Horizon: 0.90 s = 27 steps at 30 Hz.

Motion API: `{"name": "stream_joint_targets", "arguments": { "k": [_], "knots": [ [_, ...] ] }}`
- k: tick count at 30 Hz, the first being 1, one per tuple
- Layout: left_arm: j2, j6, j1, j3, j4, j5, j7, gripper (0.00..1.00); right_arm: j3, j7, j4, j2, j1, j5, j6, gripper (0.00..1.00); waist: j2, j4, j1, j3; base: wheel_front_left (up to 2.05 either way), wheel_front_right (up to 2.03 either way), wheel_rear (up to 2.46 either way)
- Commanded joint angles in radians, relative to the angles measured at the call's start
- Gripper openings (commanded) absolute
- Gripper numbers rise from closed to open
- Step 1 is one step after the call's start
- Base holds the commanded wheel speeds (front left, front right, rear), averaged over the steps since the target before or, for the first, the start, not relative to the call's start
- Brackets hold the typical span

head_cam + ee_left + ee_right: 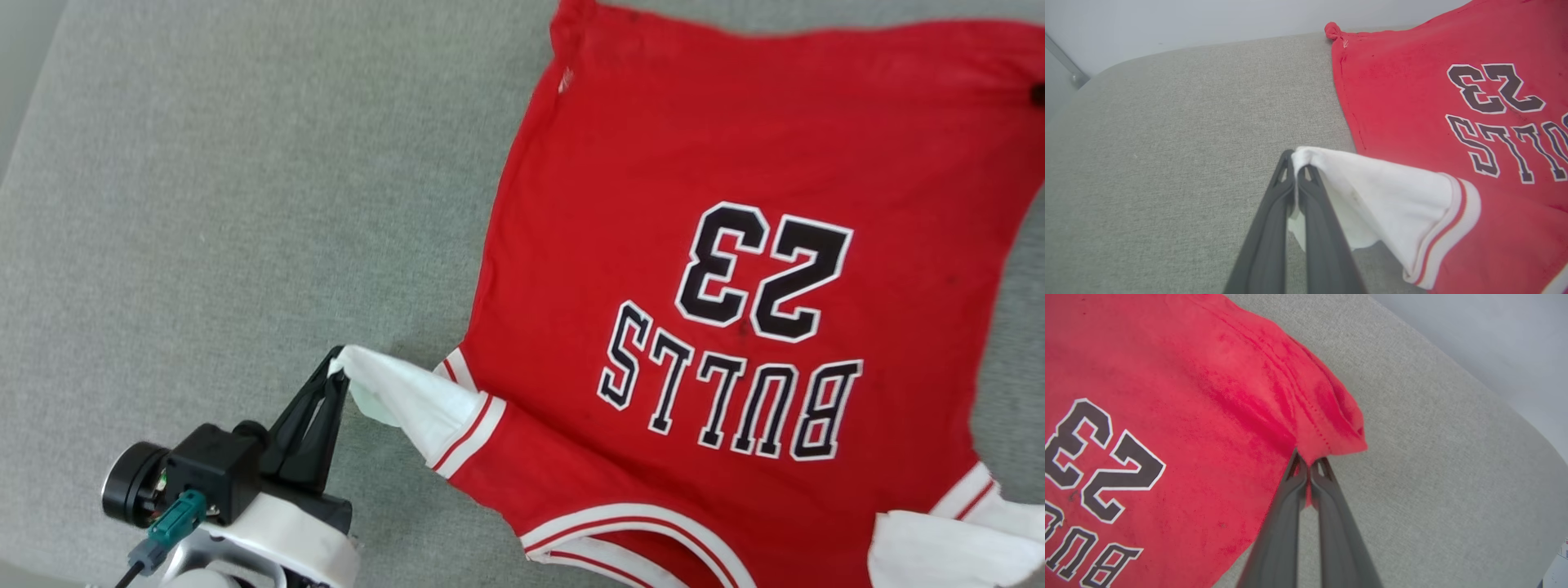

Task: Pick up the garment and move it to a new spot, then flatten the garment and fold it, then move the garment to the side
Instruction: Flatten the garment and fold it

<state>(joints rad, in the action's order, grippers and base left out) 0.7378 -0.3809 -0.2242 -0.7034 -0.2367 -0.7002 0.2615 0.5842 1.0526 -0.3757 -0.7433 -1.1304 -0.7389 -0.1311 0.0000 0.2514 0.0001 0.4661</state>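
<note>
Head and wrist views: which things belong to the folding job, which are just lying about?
Job: jersey; left hand, shut on its white sleeve; right hand, shut on its red hem corner.
Just there: grey padded surface; pale wall.

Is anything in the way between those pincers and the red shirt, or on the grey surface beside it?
Nothing visible. The left gripper is shut on the white sleeve of the garment, the right gripper on a red corner, and nothing lies on the grey surface beside it.
</note>
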Motion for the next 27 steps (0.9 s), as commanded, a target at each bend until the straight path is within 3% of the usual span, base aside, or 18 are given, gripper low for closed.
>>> {"name": "stream_joint_targets", "arguments": {
  "k": [1,9,17,22,27],
  "knots": [
    [0.010,-0.015,0.023,0.007,-0.006,-0.005,0.004,0.00,0.034,-0.016,0.043,-0.039,0.036,-0.031,0.001,0.00,0.0000,-0.047,-0.0001,-0.078,0.00,0.00,0.00],
    [0.042,-0.046,0.085,0.008,-0.026,-0.023,-0.015,0.00,0.125,-0.089,0.221,-0.203,0.188,-0.149,0.001,0.00,0.0000,-0.114,-0.0001,-0.165,0.00,0.00,0.00],
    [0.067,-0.079,0.144,0.017,-0.044,-0.039,-0.017,0.00,0.131,-0.203,0.320,-0.376,0.514,-0.263,0.001,0.00,0.0000,-0.171,-0.0001,-0.220,0.00,0.00,0.00],
    [0.070,-0.093,0.173,0.026,-0.055,-0.044,-0.011,0.00,0.108,-0.301,0.287,-0.394,0.770,-0.319,0.001,0.00,0.0000,-0.196,-0.0001,-0.228,0.00,0.00,0.00],
    [0.076,-0.097,0.184,0.034,-0.062,-0.040,-0.008,0.00,0.083,-0.383,0.246,-0.341,0.975,-0.339,0.001,0.00,0.0000,-0.208,-0.0001,-0.224,0.00,0.00,0.00]
  ]
}}
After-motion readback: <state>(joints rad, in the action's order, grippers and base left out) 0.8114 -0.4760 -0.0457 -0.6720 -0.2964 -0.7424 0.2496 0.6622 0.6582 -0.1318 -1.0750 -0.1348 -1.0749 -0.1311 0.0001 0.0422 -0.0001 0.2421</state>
